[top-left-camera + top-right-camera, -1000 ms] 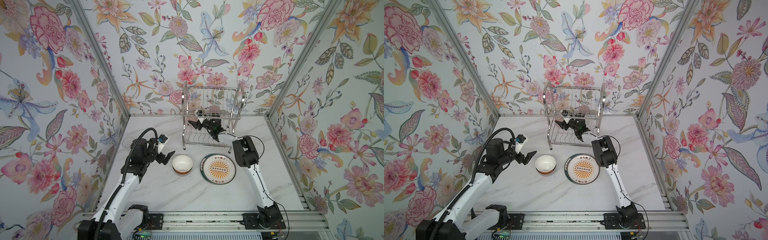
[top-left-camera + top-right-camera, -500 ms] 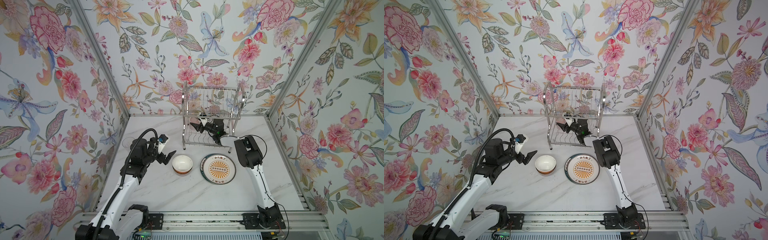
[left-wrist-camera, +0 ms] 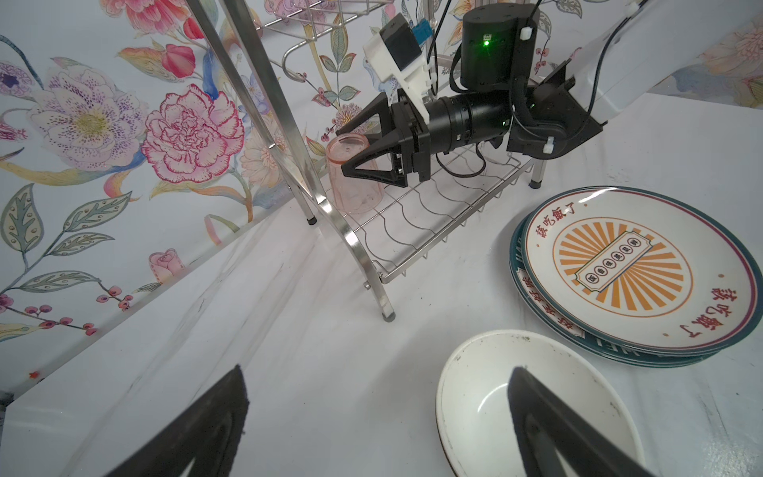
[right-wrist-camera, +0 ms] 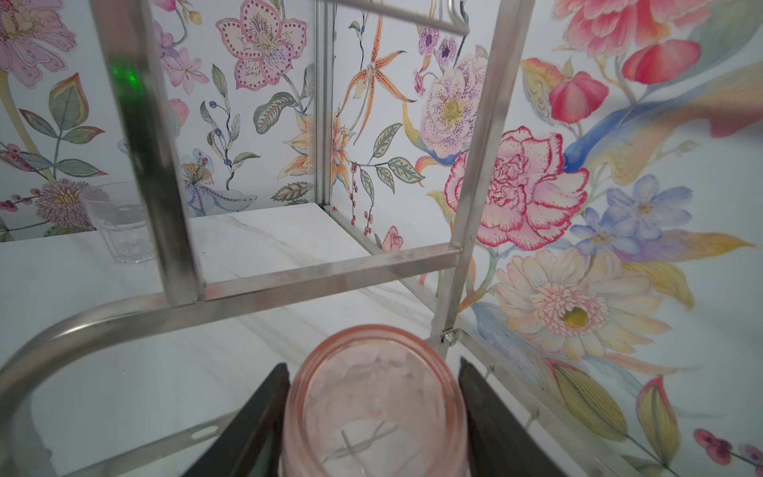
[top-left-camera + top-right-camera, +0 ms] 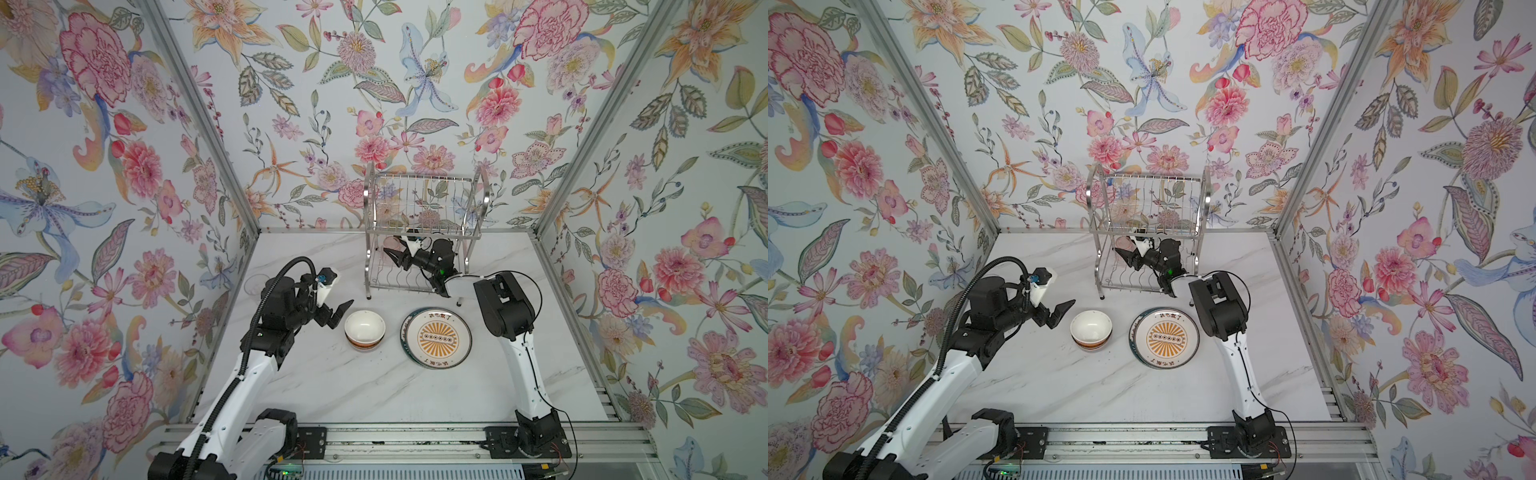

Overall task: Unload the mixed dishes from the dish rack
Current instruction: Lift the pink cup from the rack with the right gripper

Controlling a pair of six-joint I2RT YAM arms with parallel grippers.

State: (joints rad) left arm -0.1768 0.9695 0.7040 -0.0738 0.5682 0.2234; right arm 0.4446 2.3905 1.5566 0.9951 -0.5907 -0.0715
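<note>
Right pincer (image 3: 344,153) advanced into dish rack (image 3: 348,236), apparently clasping its pink tumbler (image 4: 371,392).

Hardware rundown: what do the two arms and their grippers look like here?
Both have white link shells with black joint housings. The left arm carries a black corrugated conduit looping over its wrist; the right arm has thin black wires and a green LED. The left gripper and right gripper have black triangular fingers and a white camera mount with a blue connector.
</note>
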